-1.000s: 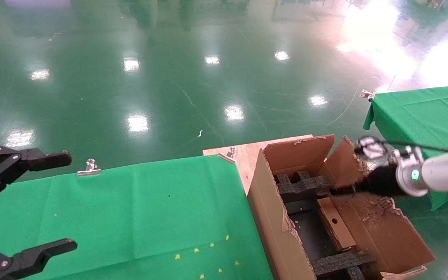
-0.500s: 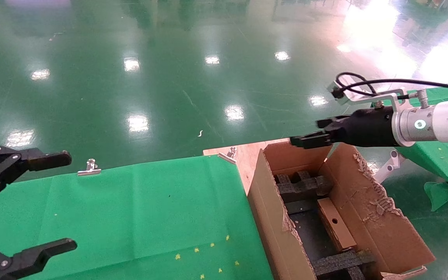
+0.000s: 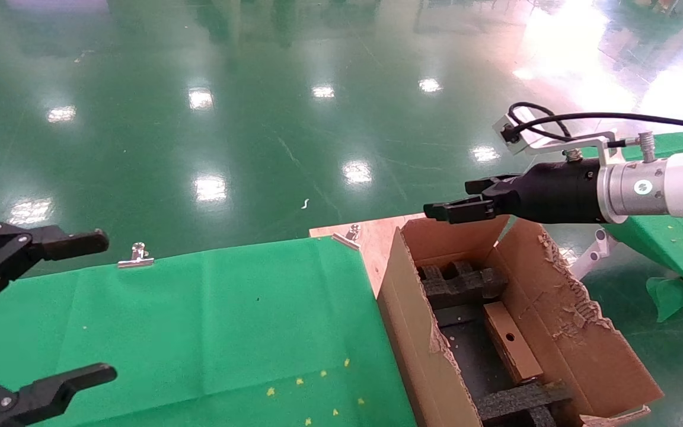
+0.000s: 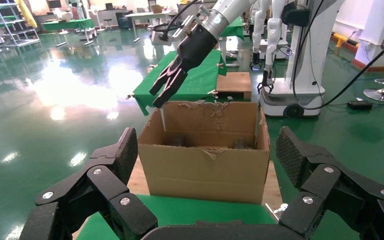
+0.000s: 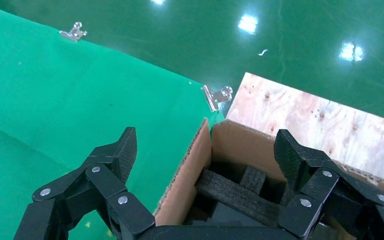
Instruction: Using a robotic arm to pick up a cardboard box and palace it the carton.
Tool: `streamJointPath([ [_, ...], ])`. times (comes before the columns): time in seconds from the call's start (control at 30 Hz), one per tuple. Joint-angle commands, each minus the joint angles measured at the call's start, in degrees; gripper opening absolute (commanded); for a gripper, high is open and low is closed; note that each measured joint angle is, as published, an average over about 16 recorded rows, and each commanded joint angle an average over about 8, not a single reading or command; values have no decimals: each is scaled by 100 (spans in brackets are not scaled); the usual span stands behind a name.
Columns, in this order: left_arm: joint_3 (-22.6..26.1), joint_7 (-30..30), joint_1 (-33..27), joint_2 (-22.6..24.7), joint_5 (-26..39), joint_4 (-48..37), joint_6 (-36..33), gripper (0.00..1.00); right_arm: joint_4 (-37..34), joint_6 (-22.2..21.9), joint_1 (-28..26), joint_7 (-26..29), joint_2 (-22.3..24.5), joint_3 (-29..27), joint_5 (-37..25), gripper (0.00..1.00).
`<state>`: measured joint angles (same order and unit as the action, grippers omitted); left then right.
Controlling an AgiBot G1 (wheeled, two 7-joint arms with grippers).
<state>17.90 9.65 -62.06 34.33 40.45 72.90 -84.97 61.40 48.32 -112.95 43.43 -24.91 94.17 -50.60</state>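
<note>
We see our right arm, the white glossy robotic arm (image 3: 682,190) with its grey camera block and black cable, reaching in from the right above the far end of the large brown corrugated carton (image 3: 418,332) with ragged flaps. Its black multi-finger right gripper (image 3: 459,209) hangs in the air over the carton's far flap, touching nothing; in the right wrist view its fingers (image 5: 111,159) are spread wide and empty, with the carton's far corner between them below.

The small closed brown cardboard box (image 3: 510,341) with a round hole in its upper face lies inside the carton, along the right-hand wall, between the two black foam inserts (image 3: 463,283) — one at the far end, one at the near end. It is well below the gripper and apart from it.

The carton stands on a pale plywood board (image 3: 371,234), just beside the green cloth-covered table (image 3: 199,320), whose cloth is held by silver metal clips (image 3: 136,256).

Our left gripper (image 3: 39,308), all black, sits parked at the near left edge over the green cloth — its fingers are also spread wide and hold nothing
</note>
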Motion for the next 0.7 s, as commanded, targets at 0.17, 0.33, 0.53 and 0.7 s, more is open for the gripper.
streamJointPath([
  [0.17, 1, -1, -1, 0, -1, -1, 0, 100, 47, 193, 290, -171, -66, -419, 27, 100],
  [0.33, 2, -1, -1, 0, -1, -2, 0, 100, 154, 516, 732, -454, -152, -1093, 105, 100],
  [0.53, 3, -2, -2, 0, -2, -2, 0, 100, 282, 905, 1263, -793, -256, -1903, 197, 100],
  [0.7, 4, -2, -2, -1, -3, -2, 0, 100, 388, 1224, 1700, -1072, -341, -2570, 274, 100],
])
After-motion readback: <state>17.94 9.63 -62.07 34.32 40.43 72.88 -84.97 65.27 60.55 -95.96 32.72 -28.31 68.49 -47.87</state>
